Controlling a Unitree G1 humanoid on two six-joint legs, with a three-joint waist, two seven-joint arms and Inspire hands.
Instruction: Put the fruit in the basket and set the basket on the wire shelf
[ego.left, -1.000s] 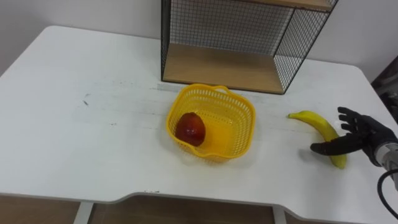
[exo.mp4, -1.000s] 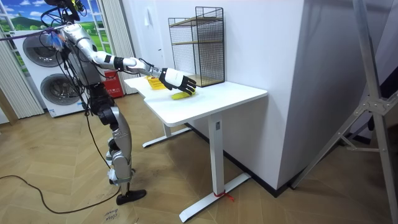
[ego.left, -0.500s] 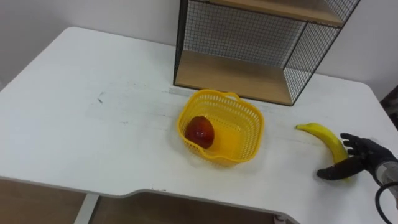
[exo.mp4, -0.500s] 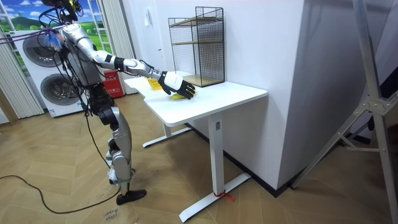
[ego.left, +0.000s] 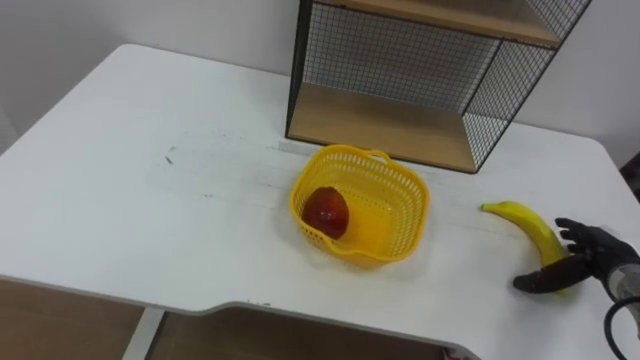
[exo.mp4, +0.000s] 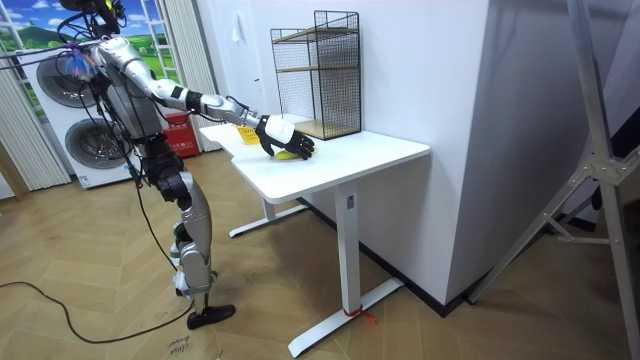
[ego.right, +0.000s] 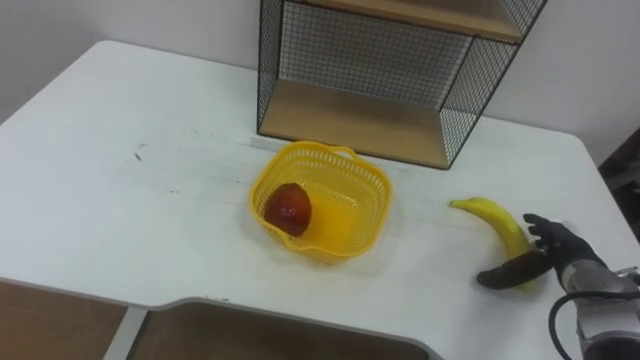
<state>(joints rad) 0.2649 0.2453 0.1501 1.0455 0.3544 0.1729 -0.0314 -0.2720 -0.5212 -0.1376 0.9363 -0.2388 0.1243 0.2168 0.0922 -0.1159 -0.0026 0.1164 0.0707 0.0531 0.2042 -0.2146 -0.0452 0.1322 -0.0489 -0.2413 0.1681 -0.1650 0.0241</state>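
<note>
A yellow plastic basket (ego.left: 398, 214) sits mid-table with a red apple (ego.left: 326, 211) inside it. To its right a banana (ego.left: 524, 221) lies on the white table (ego.left: 150, 200). My right hand (ego.left: 592, 250) rests at the banana's near end, thumb in front and fingers open beside it, not gripping it. The black wire shelf (ego.left: 400, 60) with wooden boards stands just behind the basket, its lower board (ego.left: 390, 125) bare. In the room view I stand at the table's long side with my right arm stretched out to the banana (exo.mp4: 288, 154).
The shelf's wire side panel (ego.left: 495, 100) stands close behind the banana. The table's right edge (ego.left: 615, 180) runs near my hand. Washing machines (exo.mp4: 70, 130) stand behind me in the room view.
My right hand has dropped from above the banana onto its near end, and its fingers are still open. The head camera has shifted a little; basket and apple stay put.
</note>
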